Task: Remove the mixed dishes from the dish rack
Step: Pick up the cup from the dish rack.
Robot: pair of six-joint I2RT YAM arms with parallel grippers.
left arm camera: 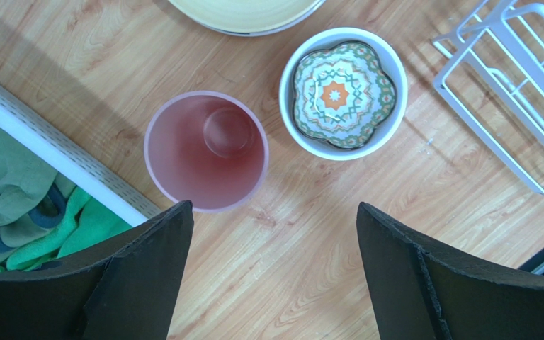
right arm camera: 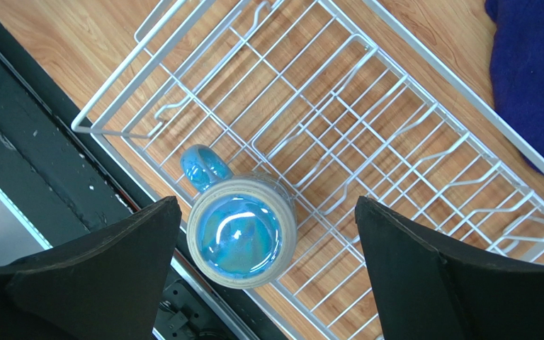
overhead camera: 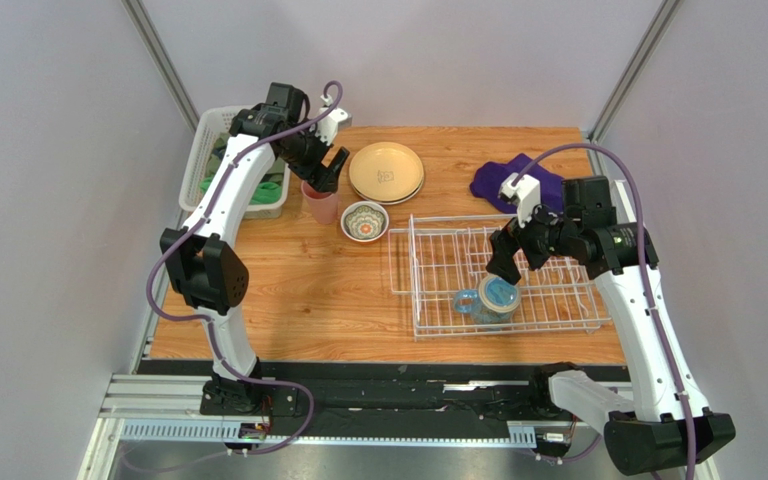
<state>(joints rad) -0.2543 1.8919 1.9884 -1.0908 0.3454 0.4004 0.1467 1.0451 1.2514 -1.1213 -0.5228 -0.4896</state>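
The white wire dish rack (overhead camera: 558,325) sits right of centre and holds only a blue-handled mug (overhead camera: 488,298) at its near edge. In the right wrist view the mug (right arm camera: 241,234) shows a glossy blue round end inside the rack (right arm camera: 86,128). My right gripper (right arm camera: 266,205) hangs open just above it, one finger on each side, not touching. A pink tumbler (left arm camera: 206,150) stands upright on the table beside a patterned bowl (left arm camera: 343,92), with cream plates (overhead camera: 386,172) behind. My left gripper (left arm camera: 275,206) is open and empty just above and near the tumbler.
A white mesh basket (overhead camera: 220,150) with green cloth stands at the table's far left, its rim (left arm camera: 41,149) close to the tumbler. A purple cloth (overhead camera: 518,180) lies behind the rack. A black rail (overhead camera: 388,385) runs along the near edge.
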